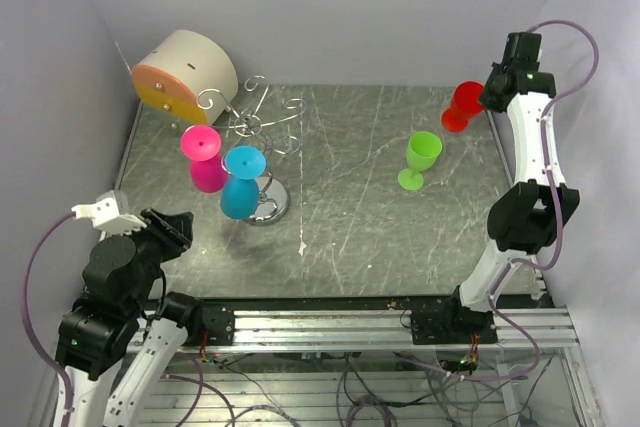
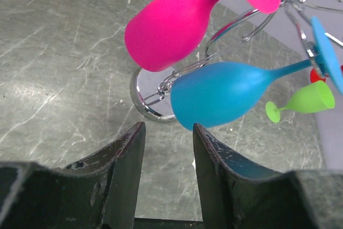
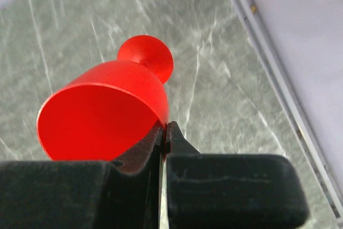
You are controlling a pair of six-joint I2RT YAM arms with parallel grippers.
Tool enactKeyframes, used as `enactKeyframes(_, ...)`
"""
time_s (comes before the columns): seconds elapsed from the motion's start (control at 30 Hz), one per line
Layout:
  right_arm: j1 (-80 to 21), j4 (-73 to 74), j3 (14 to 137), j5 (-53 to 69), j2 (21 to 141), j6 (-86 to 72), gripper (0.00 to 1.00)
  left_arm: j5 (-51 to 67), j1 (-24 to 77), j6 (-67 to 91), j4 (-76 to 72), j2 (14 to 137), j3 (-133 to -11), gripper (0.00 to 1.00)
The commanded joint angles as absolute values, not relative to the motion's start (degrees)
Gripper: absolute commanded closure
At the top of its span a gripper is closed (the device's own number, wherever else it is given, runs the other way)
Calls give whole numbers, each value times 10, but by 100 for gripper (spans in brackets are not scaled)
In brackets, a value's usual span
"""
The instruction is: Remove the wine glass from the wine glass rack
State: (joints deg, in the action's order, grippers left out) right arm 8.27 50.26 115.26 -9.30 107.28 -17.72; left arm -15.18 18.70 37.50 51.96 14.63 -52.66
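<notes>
The silver wire wine glass rack (image 1: 262, 119) stands at the back left on a round shiny base (image 1: 272, 204). A pink glass (image 1: 207, 159) and a blue glass (image 1: 241, 184) hang upside down from its arms; both show in the left wrist view, pink (image 2: 169, 28) and blue (image 2: 225, 92). My left gripper (image 1: 180, 230) is open and empty, just short of the blue glass's bowl (image 2: 167, 130). My right gripper (image 1: 487, 97) is shut on the rim of a red glass (image 1: 463, 105) at the back right (image 3: 107, 108).
A green glass (image 1: 420, 158) stands upright on the table right of centre. A beige cylinder with an orange face (image 1: 183, 72) lies in the back left corner behind the rack. White walls close in on the left, back and right.
</notes>
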Motion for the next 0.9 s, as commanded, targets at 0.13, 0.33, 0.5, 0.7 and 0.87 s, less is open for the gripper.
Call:
enactKeyframes(0.13, 107, 493, 986, -56, 998, -166, 100, -197, 198, 361, 478, 125, -503, 49)
enactKeyframes(0.33, 121, 475, 909, -40, 966, -167, 100, -199, 200, 363, 478, 119, -501, 49)
enactKeyframes(0.5, 121, 482, 896, -22, 964, -163, 100, -199, 201, 364, 478, 118, -499, 49)
enactKeyframes(0.7, 121, 479, 887, -9, 961, -160, 95, -200, 205, 365, 478, 116, -498, 49)
enactKeyframes(0.87, 121, 476, 887, -6, 945, -163, 73, -202, 206, 366, 479, 116, -498, 49)
